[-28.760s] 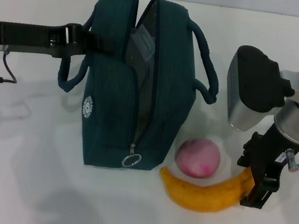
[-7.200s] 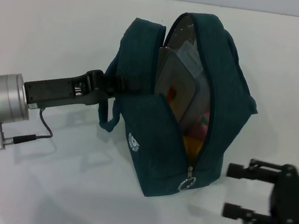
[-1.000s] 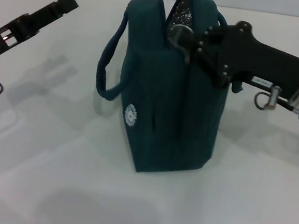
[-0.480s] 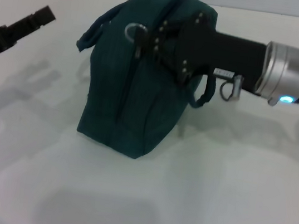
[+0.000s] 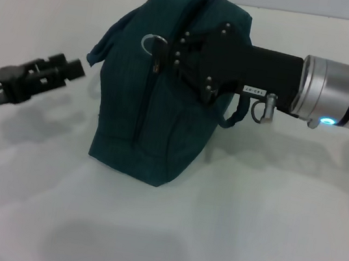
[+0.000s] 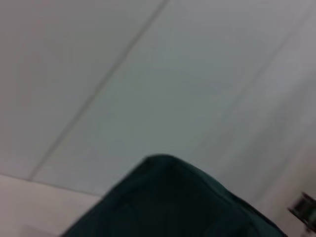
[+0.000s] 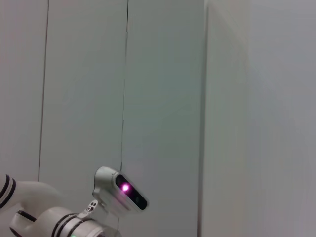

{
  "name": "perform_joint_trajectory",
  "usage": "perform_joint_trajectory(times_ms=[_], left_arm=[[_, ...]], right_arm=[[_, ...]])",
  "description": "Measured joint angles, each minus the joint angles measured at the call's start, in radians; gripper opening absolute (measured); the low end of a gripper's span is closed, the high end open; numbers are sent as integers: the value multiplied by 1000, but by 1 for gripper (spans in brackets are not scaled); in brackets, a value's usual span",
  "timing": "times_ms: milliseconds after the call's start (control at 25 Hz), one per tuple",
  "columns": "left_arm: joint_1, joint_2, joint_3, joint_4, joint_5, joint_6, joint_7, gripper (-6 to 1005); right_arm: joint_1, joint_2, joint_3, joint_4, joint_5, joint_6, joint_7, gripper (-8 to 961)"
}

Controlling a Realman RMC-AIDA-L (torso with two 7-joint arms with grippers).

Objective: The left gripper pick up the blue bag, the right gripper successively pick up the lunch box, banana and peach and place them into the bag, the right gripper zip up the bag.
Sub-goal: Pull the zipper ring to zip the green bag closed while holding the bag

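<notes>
1. While standing on the white table [image 5: 264,236], the dark teal-blue fabric bag [image 5: 162,122] leans slightly, its zip seam running up the near face to a ring pull [image 5: 154,41] near the top.
2. Right gripper [image 5: 167,56], black claw, sits against that pull; whether it grips the pull, cannot tell.
3. Left gripper [image 5: 72,67], just beside the bag's left side, is open and empty.
4. Open table lies in front.

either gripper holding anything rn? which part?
Right gripper pinches the blue bag at its ring zip pull, near the bag's top. Left gripper is off to the side, apart from the bag, holding nothing.
</notes>
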Motion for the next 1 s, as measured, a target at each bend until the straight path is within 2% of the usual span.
perform_joint_trajectory(times_ms=[160,480,1000], left_arm=[[-25,-6,0,6,63,29,38,839],[-64,-20,0,3,100,28,42,827],[-63,-31,-11,-6,121,-22,62,808]], right_arm=[[0,0,3,0,0,2,0,11],[0,0,4,-2,7,4,0,12],[-5,0,0,-2,13,-3,5,11]])
